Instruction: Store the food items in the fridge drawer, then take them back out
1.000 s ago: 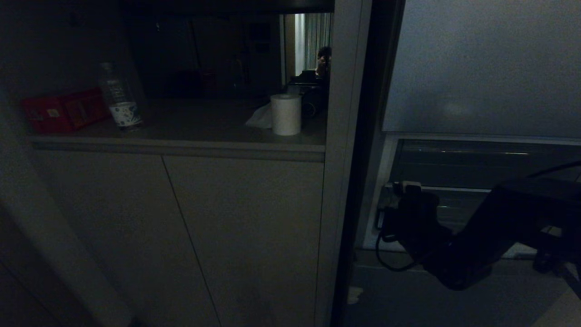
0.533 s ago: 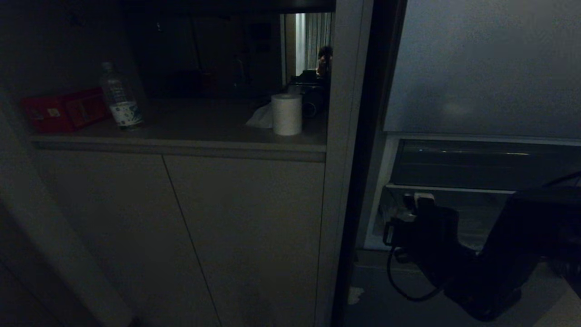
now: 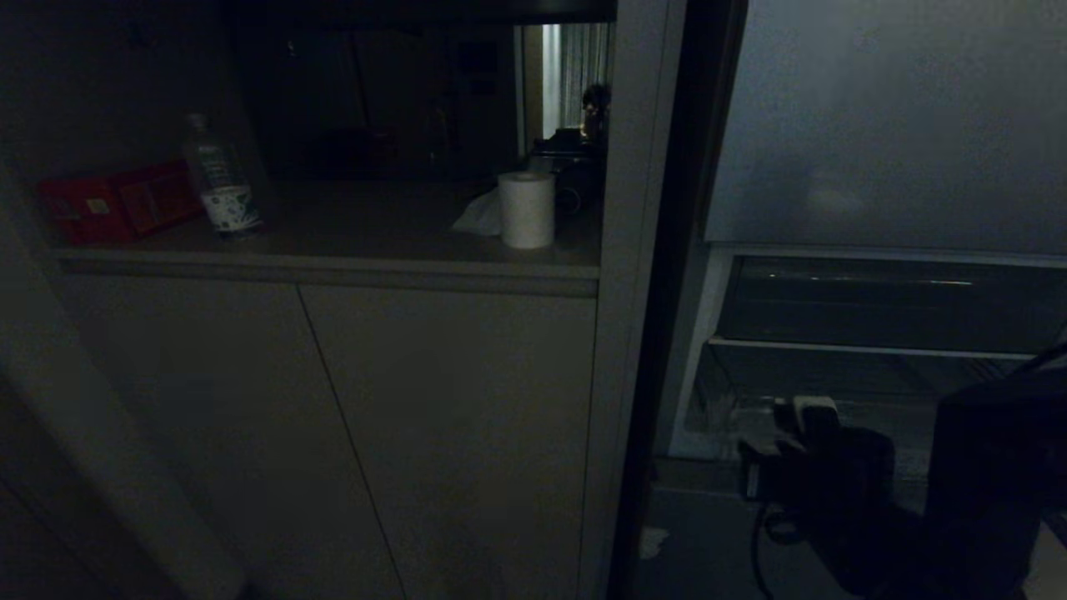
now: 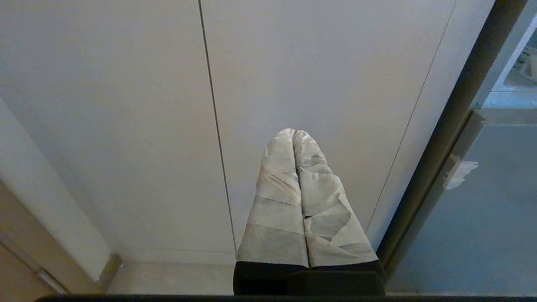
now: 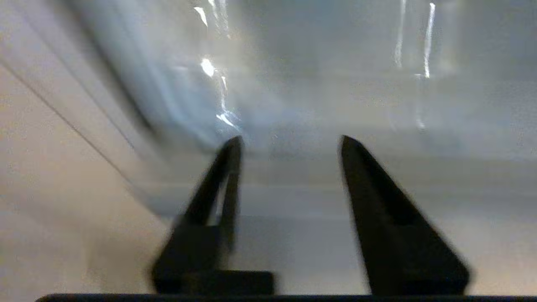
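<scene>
Dimly lit, the grey-blue fridge (image 3: 884, 125) rises above and behind the right gripper (image 3: 771, 437), its pale upper door panel filling the space overhead. Directly under that panel comes a dark flat shelf (image 3: 884, 304), and below the shelf sits the fridge drawer (image 3: 834, 379), a clear-plastic bin pulled forward so that its transparent front lip stands just beyond the gripper's tips. In the right wrist view the drawer (image 5: 319, 84) lies straight ahead of the right gripper (image 5: 289, 142), its glossy wall catching bright streaks (the picture is smeared, so finer detail is lost). The two dark fingers (image 5: 377, 218) stand clearly apart, roughly half spread, with only bare space between them; nothing is in their hold. No food items can be made out in or near the drawer from any view.

Well off to the gripper's left, past the fridge's dark edge, stands a pale cabinet (image 3: 333, 433) with two closed doors. On the counter (image 3: 333, 250) above it, higher than the gripper and far to its left, are a white paper roll (image 3: 526, 210), a water bottle (image 3: 220, 179) and a red box (image 3: 117, 202).

The left gripper (image 4: 295, 133) hangs parked in front of those cabinet doors (image 4: 319, 84), its tape-wrapped fingers (image 4: 277, 201) pressed together with nothing between them.
</scene>
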